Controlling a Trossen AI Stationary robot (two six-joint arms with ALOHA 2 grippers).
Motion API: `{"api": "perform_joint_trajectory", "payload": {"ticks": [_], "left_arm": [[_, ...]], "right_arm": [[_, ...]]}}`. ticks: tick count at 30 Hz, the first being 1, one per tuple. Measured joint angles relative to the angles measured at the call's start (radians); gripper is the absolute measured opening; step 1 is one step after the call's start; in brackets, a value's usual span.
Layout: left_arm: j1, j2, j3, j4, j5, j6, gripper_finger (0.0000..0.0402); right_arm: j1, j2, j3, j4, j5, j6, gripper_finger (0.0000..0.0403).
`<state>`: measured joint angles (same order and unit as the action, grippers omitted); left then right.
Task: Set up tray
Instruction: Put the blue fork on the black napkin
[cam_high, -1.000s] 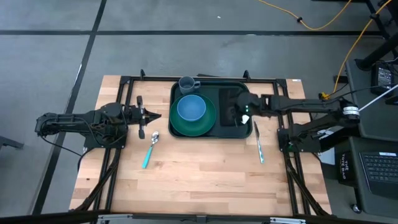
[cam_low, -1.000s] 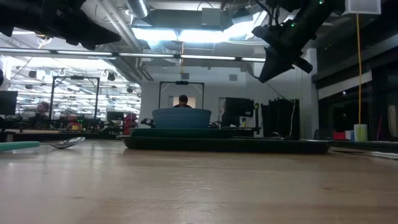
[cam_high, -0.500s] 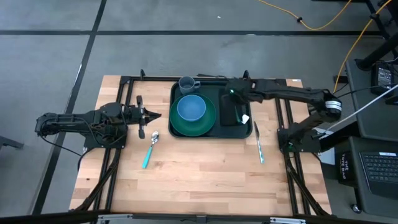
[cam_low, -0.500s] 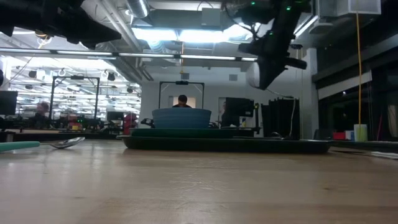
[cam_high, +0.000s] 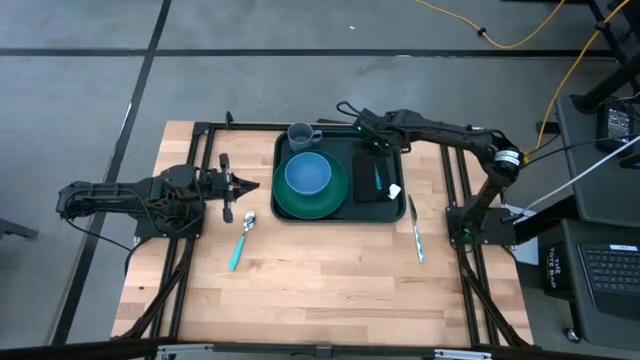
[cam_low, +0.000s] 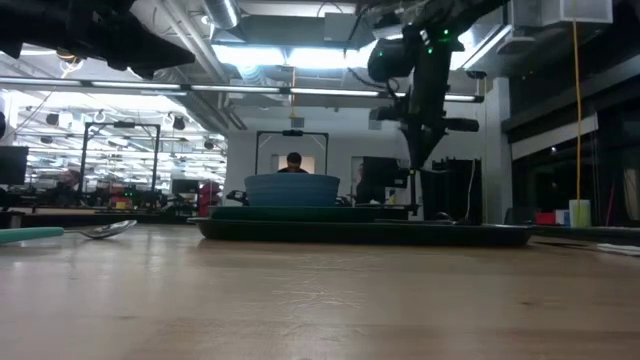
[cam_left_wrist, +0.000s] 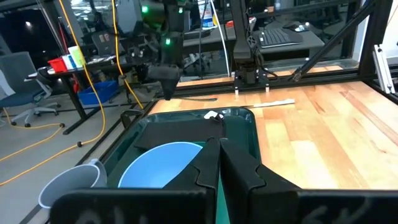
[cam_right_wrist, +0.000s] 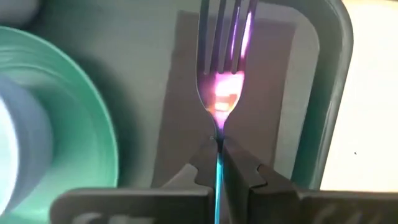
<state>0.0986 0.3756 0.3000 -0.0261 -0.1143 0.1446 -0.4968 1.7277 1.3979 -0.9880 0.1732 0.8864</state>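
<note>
The dark green tray (cam_high: 340, 143) lies at the table's far middle. On it are the round green plate (cam_high: 285, 203) with a blue bowl (cam_high: 307, 173), a grey-blue cup (cam_high: 300, 134) and a black napkin (cam_high: 366, 192). My right gripper (cam_high: 372, 148) hangs above the napkin (cam_right_wrist: 186, 81), fingers down, shut on a teal-handled fork (cam_high: 378, 180). In the low view it (cam_low: 418, 160) is well above the tray (cam_low: 400, 233). My left gripper (cam_high: 250, 186) waits left of the tray, shut (cam_left_wrist: 219, 146) and touching nothing. My right gripper (cam_right_wrist: 219, 146) pinches the fork by its neck (cam_right_wrist: 219, 127), where the metal head meets the teal handle, between the two fingertips (cam_right_wrist: 239, 165). The fingers come from above, pointing down, across the fork. The fork is lifted clear over the napkin, tines toward the far edge, handle toward the near edge.
A teal-handled spoon (cam_high: 243, 238) lies on the wood left of the tray, and a knife (cam_high: 415, 230) lies right of it. A small white tag (cam_high: 396, 190) sits at the napkin's right edge. Bare wood takes up the table's near half.
My right gripper has moved from above the napkin's right side toward the far edge and a little left, and has tipped from a slant to point straight down. The fork's teal handle now shows over the napkin. The left arm has kept still.
</note>
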Motion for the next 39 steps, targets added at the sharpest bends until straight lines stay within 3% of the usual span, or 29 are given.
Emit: {"api": "perform_joint_trajectory", "payload": {"ticks": [27,39], "left_arm": [[0.0,0.0,0.0,0.0,0.0,0.0,0.0004],[0.0,0.0,0.0,0.0,0.0,0.0,0.0004]], "right_arm": [[-0.06,0.209,-0.001,0.047,-0.07,0.025,0.0014],[-0.074,0.218,-0.001,0.085,-0.07,0.029,0.0014]]}}
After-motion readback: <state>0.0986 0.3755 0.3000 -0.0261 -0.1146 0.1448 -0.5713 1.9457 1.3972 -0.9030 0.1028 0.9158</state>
